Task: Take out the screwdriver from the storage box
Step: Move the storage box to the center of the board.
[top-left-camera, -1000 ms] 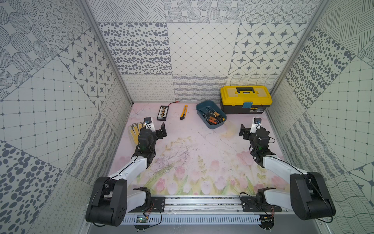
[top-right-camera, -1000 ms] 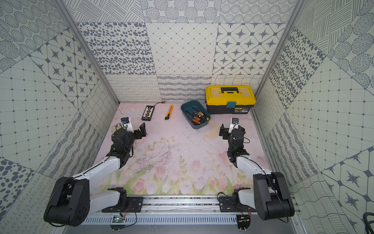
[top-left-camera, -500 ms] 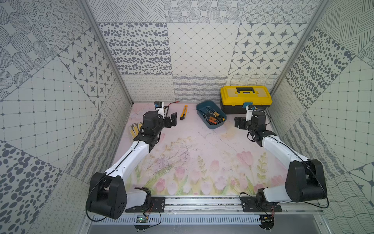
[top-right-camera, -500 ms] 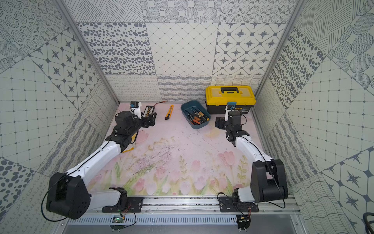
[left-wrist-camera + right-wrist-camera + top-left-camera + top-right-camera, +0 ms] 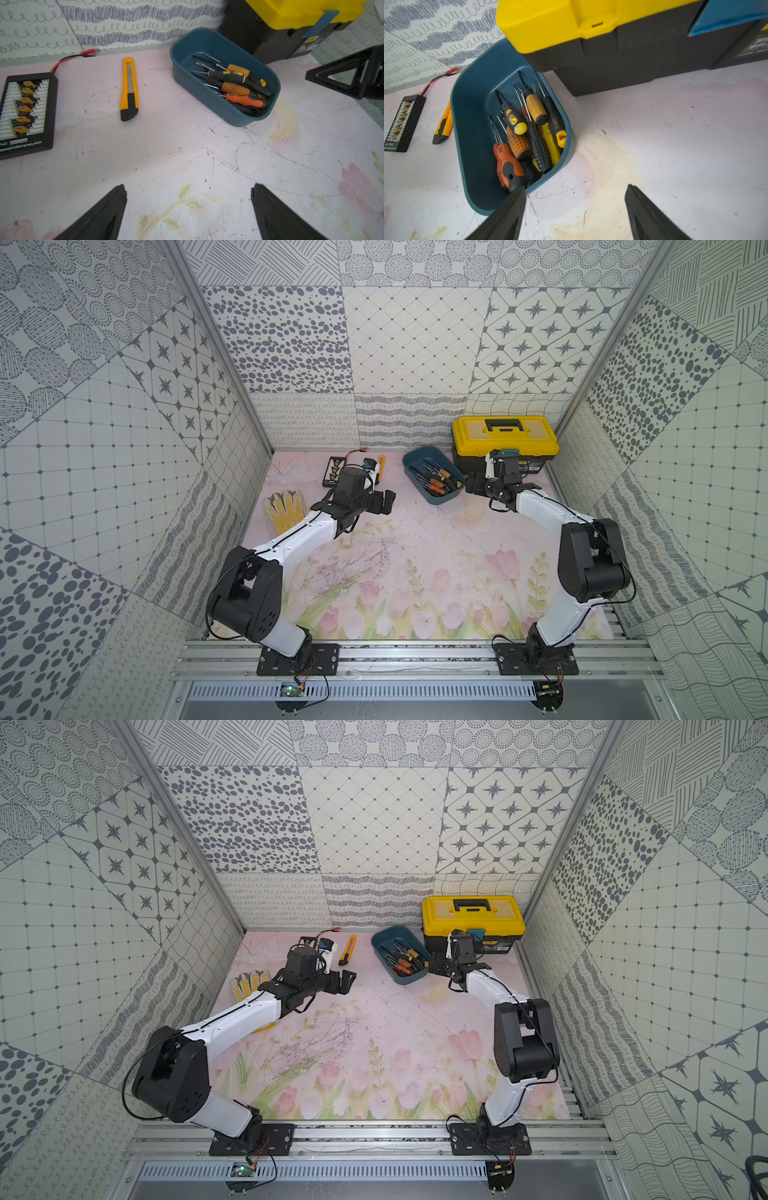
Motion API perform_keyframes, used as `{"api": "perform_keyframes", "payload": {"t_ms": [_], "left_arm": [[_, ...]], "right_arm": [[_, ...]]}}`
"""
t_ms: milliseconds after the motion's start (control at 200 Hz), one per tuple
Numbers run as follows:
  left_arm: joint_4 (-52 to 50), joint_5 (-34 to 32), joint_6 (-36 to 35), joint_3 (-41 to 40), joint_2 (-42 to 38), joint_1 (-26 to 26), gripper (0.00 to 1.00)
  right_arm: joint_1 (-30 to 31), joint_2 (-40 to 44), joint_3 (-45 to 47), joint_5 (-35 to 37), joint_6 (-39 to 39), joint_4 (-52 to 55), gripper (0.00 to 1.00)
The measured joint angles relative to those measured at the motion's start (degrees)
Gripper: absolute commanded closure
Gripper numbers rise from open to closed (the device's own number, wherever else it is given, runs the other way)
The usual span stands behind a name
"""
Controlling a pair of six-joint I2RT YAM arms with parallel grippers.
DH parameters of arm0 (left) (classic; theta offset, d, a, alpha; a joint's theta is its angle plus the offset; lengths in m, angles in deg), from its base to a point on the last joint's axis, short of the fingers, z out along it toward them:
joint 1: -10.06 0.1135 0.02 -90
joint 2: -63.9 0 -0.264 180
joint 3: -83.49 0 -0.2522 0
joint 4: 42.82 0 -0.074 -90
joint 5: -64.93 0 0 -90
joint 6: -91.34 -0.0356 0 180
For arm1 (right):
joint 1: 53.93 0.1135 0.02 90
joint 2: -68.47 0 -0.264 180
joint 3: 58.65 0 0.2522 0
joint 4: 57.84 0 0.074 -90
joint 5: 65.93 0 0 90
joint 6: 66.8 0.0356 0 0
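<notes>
The storage box (image 5: 415,460) (image 5: 384,942) is a teal bin at the back of the table, beside the toolbox. Several screwdrivers lie in it, handles piled at its near end; an orange-and-black screwdriver (image 5: 506,166) (image 5: 245,100) lies nearest. My right gripper (image 5: 473,485) (image 5: 576,187) hovers open just outside the box's near right corner. One finger overlaps the rim in the right wrist view, with only bare table between the jaws. My left gripper (image 5: 382,506) (image 5: 188,186) stands wide open over the table, well left of the box.
A yellow-lidded black toolbox (image 5: 505,435) stands against the back wall, right of the box. A yellow utility knife (image 5: 129,87) and a black charging board (image 5: 27,112) lie left of it. A yellow-palmed glove (image 5: 284,510) lies under the left arm.
Both arms have reached from the front of the table towards the back. The right gripper has come up beside the box; the left has swung rightwards past the knife.
</notes>
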Motion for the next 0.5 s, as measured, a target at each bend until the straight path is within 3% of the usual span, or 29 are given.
{"api": "perform_keyframes", "payload": {"t_ms": [165,500], "left_arm": [[-2.4,-1.6,-0.2,1.5,3.5,-2.9,0.01],[-7.0,-4.5,0.1,5.1,6.2,-4.0,0.01]], "right_arm": [[0.8,-4.1,-3.5,0.0,1.8,1.7,0.27],[1.7,-11.0,-11.8,1.4,4.1,4.5,0.34]]}}
